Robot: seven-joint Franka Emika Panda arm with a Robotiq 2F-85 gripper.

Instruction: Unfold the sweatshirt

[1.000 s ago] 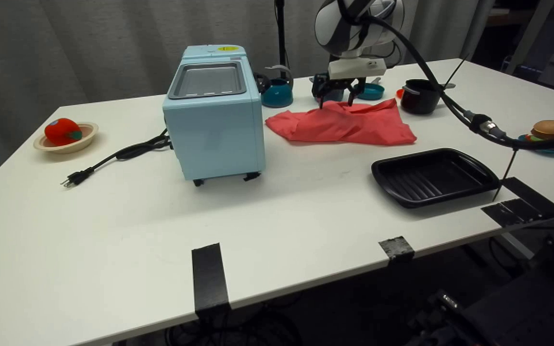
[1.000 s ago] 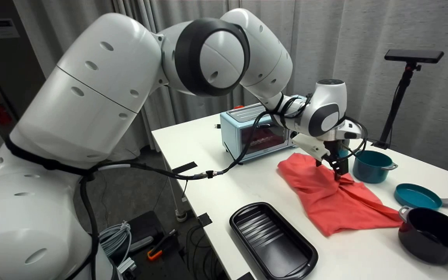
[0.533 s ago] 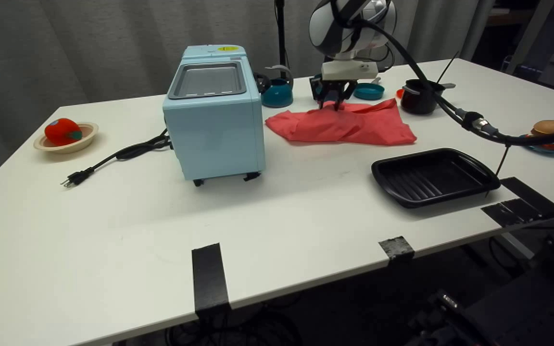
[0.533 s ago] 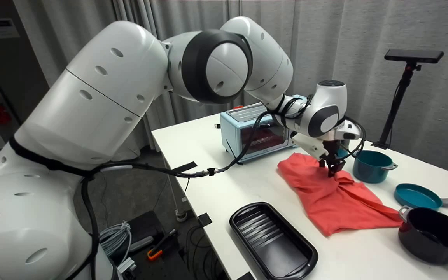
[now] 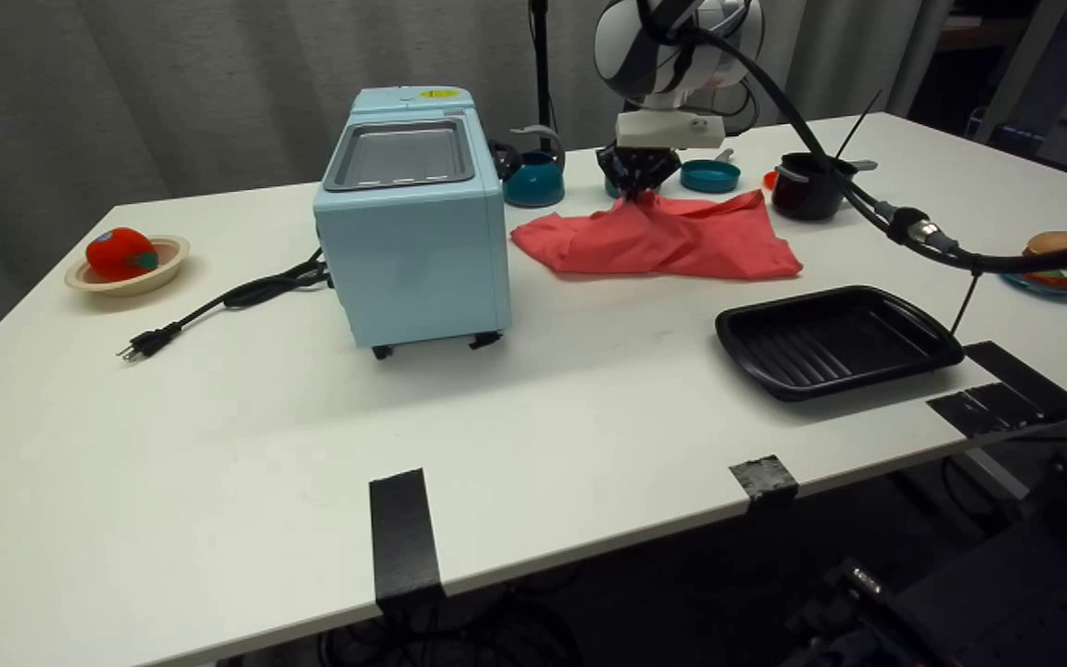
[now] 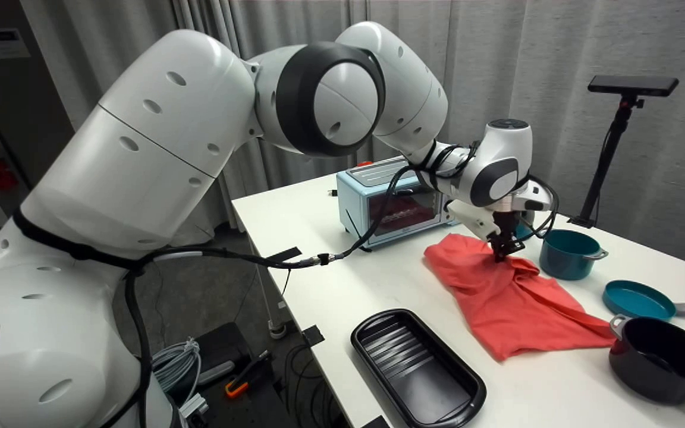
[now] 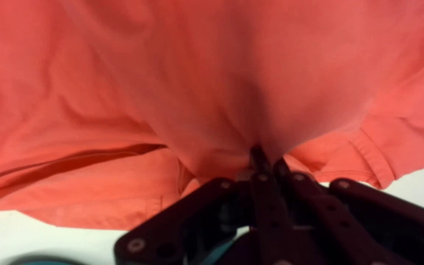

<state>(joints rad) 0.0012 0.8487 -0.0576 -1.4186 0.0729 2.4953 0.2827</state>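
Observation:
The coral-red sweatshirt (image 5: 691,245) lies crumpled and folded on the white table, as seen in both exterior views. My gripper (image 6: 499,257) stands over its far part, pointing down, near the teal pot. In the wrist view the gripper (image 7: 269,158) is shut on a fold of the sweatshirt (image 7: 131,81), and the cloth is drawn into creases that run to the fingertips. A small peak of fabric rises beneath the jaws in an exterior view. Part of a stitched hem shows behind the fingers. The cloth between the pads is mostly hidden.
A light blue toaster oven (image 5: 413,241) stands beside the sweatshirt. The black roasting pan (image 6: 437,392) lies nearer the table's edge. A teal pot (image 6: 563,264), a teal frying pan (image 6: 637,300) and a black pot (image 6: 651,374) border the cloth. Behind them rises a camera stand (image 6: 601,148).
The jaws were wide apart a second ago and have come together on the fabric, pinching up a fold. My gripper has shifted a little toward the toaster oven.

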